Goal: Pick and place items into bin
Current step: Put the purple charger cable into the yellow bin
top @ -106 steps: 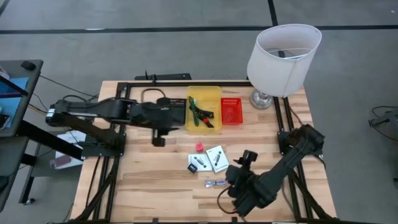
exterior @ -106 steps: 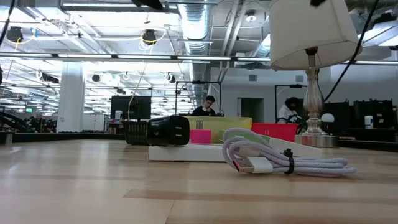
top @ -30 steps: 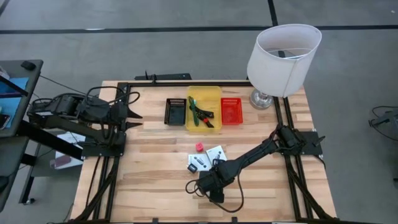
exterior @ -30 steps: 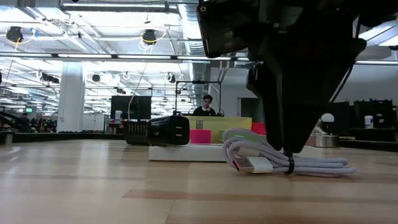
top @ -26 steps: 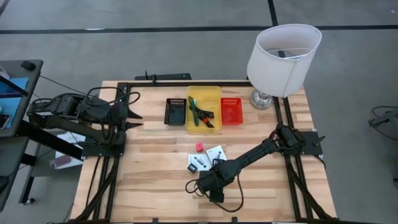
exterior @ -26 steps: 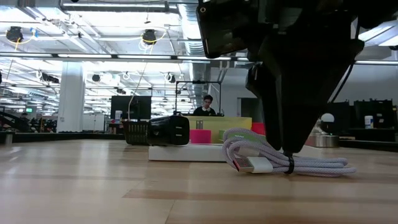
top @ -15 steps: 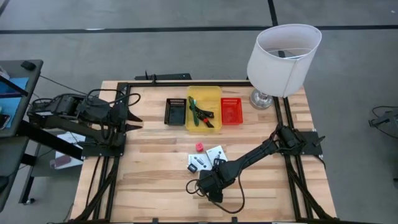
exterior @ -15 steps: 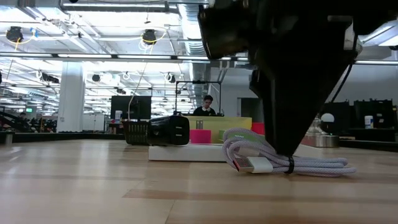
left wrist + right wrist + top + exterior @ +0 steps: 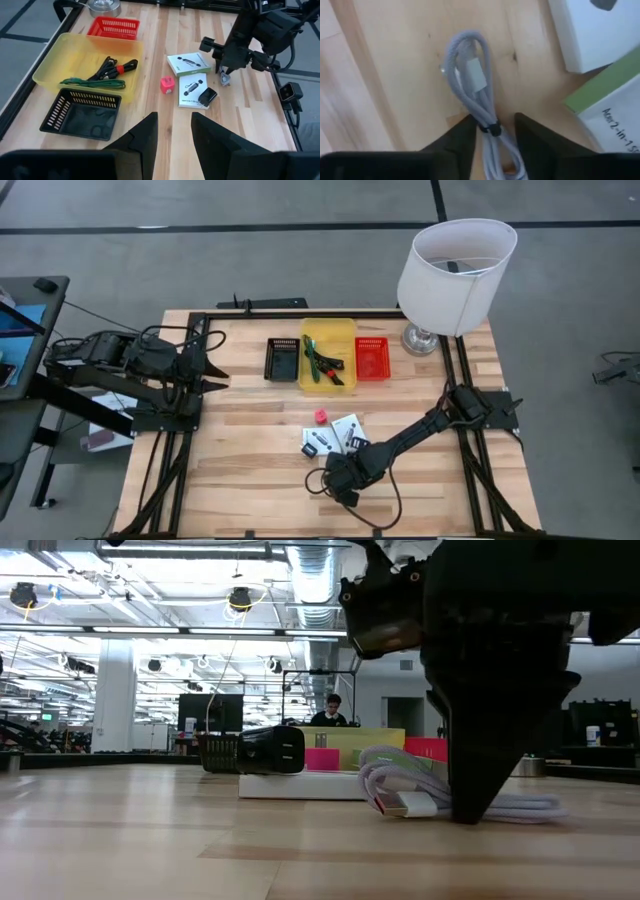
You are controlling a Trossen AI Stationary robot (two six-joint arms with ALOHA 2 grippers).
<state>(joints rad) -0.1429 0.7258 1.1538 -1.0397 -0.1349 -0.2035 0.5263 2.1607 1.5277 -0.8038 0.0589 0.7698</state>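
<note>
Two fingers of the right gripper [image 9: 491, 137] straddle the silver cable [image 9: 470, 85], open, just beside the white cards [image 9: 340, 433]; closing squarely at its black tie should grip best.

Two dark arms [image 9: 420, 432], black cabling

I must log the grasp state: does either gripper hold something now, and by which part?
Nothing is held yet. The right gripper is open astride the cable near its tie band; the left gripper is open and empty.
</note>
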